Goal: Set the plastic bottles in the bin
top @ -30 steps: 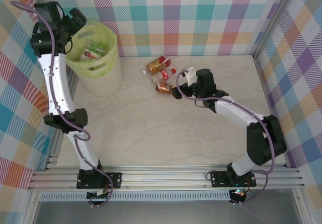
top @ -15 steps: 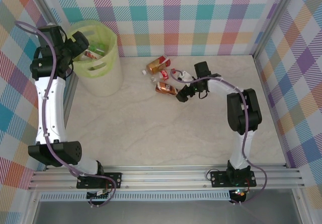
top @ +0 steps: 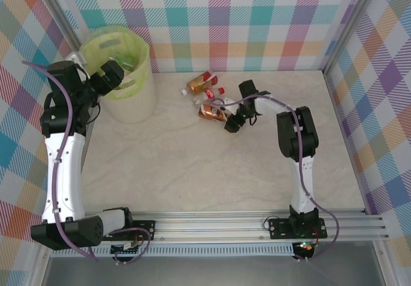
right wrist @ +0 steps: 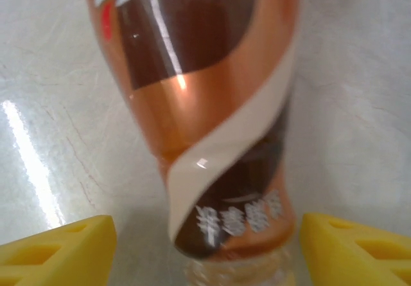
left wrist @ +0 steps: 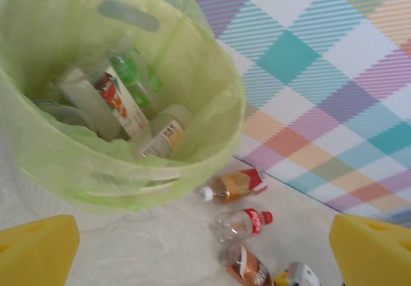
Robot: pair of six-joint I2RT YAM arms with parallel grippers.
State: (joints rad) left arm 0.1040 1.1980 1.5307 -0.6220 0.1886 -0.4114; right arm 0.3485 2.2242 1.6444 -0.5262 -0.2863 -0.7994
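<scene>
Straddling the brown bottle [right wrist: 205, 106], the right gripper [right wrist: 205, 257] is sitting low over the table [right wrist: 359, 74] with its fingers [right wrist: 58, 247] spread wide, one on each side of the bottle's end, and is gripping nothing yet. I am reading this as the pick-up step. The next move is calling for the jaws to close squarely on the bottle, followed by a lift and a carry left to the bin [top: 138, 99].

The bottle is lying on its side at the far middle of the table, the nearest of three loose ones. The red-capped bottle [top: 213, 94] and the orange bottle [top: 200, 81] are lying just behind it, farther back. All three are lying right of the bin and apart from it. I cannot tell whether the fingers are touching the bottle's sides.

The left gripper [left wrist: 205, 247] is hovering beside the bin at the far left, its fingers wide apart and empty. It is looking down into the bin, where several bottles [left wrist: 122, 103] are already lying.
</scene>
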